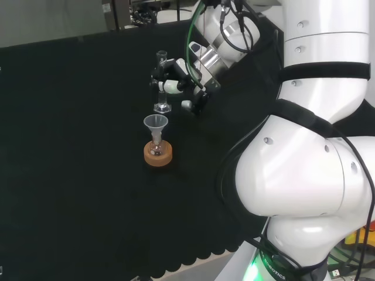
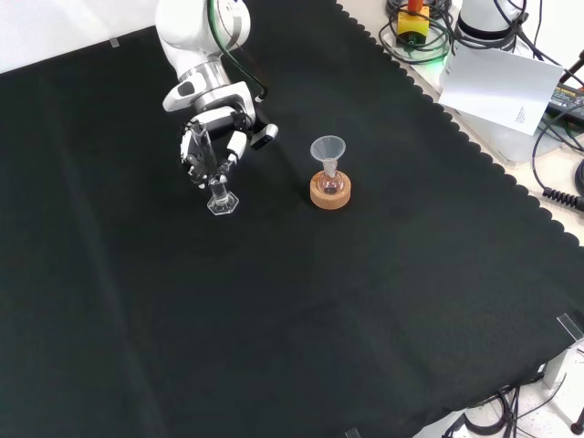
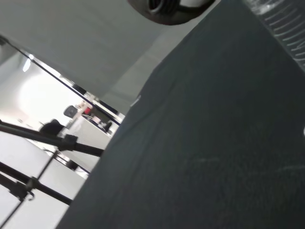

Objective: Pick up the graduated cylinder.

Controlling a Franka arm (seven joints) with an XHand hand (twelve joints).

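A clear graduated cylinder [image 1: 161,82] stands upright on its hexagonal foot [image 1: 162,108] near the middle of the black cloth. The hand [image 1: 177,82] is at its right in the head view, with fingers curled round the tube's middle. In the front view the hand [image 2: 212,144] comes down from the top and wraps the tube, and the foot [image 2: 222,203] shows below the fingers, at or just above the cloth. The wrist view shows a ribbed clear stretch of the cylinder [image 3: 282,21] at one corner, close up.
A clear funnel [image 1: 155,123] sits in a small flask on a cork ring [image 1: 158,154], just in front of the cylinder in the head view and to its right in the front view [image 2: 329,190]. The arm's white links [image 1: 310,146] stand at the right.
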